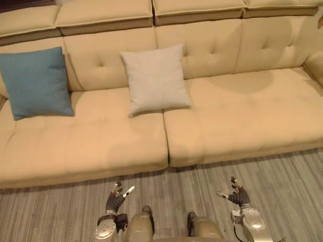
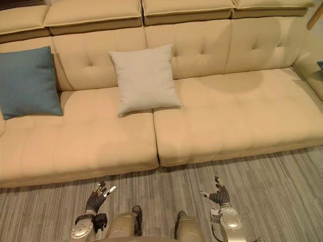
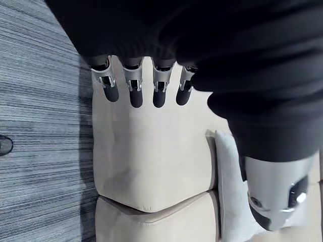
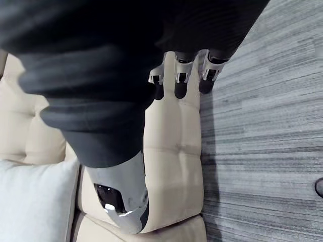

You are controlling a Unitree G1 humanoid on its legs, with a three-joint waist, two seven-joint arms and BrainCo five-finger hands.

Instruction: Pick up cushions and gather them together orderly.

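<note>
Wide pale-yellow button-tufted upholstered sofa (image 1: 242, 116) across the head views, carrying two cushions on its seat. At the far left end, square teal-blue fabric cushion (image 1: 36, 83), propped upright against the backrest. Near the middle, square off-white fabric cushion (image 1: 155, 79), leaning back on the backrest, lower edge over the seam between the two seat pads. Well apart from each other, a stretch of seat between them. In front, grey streaked floor (image 1: 282, 186). Low above it, short of the sofa's front edge, left hand (image 1: 116, 199) with fingers (image 3: 132, 96) straight and relaxed, holding nothing. To its right, at about the same height, right hand (image 1: 236, 194) with fingers (image 4: 181, 85) likewise extended and unloaded. Both well apart from either cushion.
</note>
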